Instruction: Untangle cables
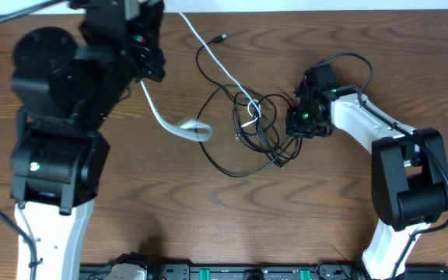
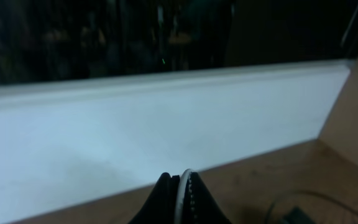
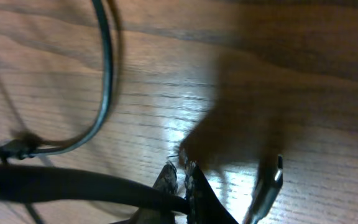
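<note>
The left gripper pinches the white cable high above the brown wooden desk. The right gripper is clamped on a thin black cable beside the tangle mid-desk. Draw them apart slowly and low, stopping if the knot tightens.

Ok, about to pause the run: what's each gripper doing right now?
Left gripper: closed on the white cable.
Right gripper: closed on a black cable.
</note>
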